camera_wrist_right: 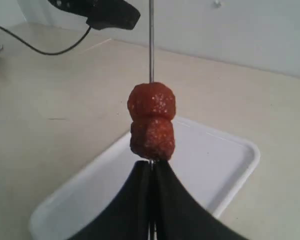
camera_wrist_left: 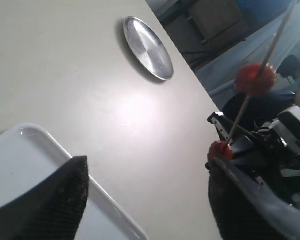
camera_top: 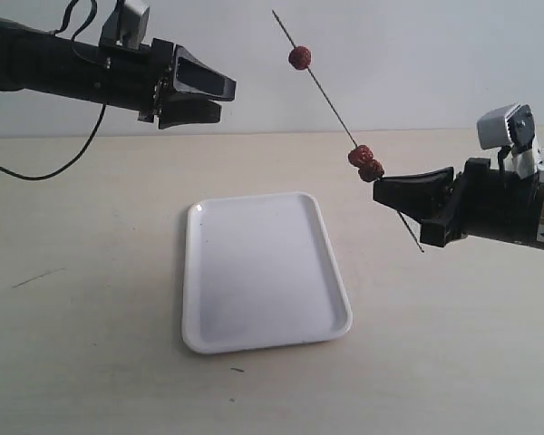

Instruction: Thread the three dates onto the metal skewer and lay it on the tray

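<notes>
My right gripper (camera_top: 383, 188) is shut on the thin metal skewer (camera_top: 329, 99), which slants up and to the left above the table. Two dates (camera_top: 365, 162) sit stacked just above its fingertips, and a third date (camera_top: 299, 58) sits alone near the skewer's upper end. In the right wrist view the two dates (camera_wrist_right: 151, 121) rest right at the shut fingertips (camera_wrist_right: 151, 166), with the skewer (camera_wrist_right: 151, 40) rising from them. The left gripper (camera_top: 225, 97) hangs open and empty, high at the left, apart from the skewer. The white tray (camera_top: 263, 270) lies empty below.
A round silver dish (camera_wrist_left: 147, 48) lies on the beige table beyond the tray (camera_wrist_left: 25, 165) in the left wrist view. A black cable (camera_top: 45, 168) trails over the table's far left. A small dark fleck (camera_top: 238, 369) lies near the tray's front edge.
</notes>
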Controlling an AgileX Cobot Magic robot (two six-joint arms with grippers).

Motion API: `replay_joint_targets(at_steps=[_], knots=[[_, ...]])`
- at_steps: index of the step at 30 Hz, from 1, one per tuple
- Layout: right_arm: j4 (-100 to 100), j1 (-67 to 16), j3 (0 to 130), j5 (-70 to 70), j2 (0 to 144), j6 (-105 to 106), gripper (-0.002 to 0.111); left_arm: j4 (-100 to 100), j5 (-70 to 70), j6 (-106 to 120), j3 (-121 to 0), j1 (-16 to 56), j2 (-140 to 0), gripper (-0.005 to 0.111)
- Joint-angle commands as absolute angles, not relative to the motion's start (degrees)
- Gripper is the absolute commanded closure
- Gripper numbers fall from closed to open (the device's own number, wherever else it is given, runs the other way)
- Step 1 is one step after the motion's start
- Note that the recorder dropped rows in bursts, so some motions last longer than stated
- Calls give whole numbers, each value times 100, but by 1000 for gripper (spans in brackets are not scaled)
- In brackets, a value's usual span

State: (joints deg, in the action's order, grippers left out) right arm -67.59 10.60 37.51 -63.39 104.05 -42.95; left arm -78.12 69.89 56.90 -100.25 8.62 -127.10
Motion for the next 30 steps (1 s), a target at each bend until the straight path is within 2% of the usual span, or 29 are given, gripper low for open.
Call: replay_joint_targets(at_steps=[1,8,13,17,21,23,25,30], knots=[[-6944,952,3743,-6860,10408,-4978,108,-7786,6996,6112,-9852,849,-12630,41],[-5767,373,3289,-6996,10408,-4089,108,-7275,6996,6127,-9852,849,-12668,41],[-5711,262,3277,-6996,10408,-4023,108,-7265,6996,6181,-9740,849,-12668,41],[-5517,211,3199,-6996,10408,-5361,108,-7350,6996,6410,-9551,849,-12668,41],[-4739,-488,2939,-6733,10408,-5039,108,-7400,6996,6537,-9513,845,-12668,56],[-3413,-1150,2779,-6774,10408,-4298,108,-7400,6996,6537,-9473,845,-12668,56],[-2673,-1414,2774,-6546,10384,-4073,108,-7354,6996,6562,-9427,845,-12668,56],[-2863,-1537,2754,-6825,10306,-3273,108,-7433,6996,6738,-9255,786,-12668,56]])
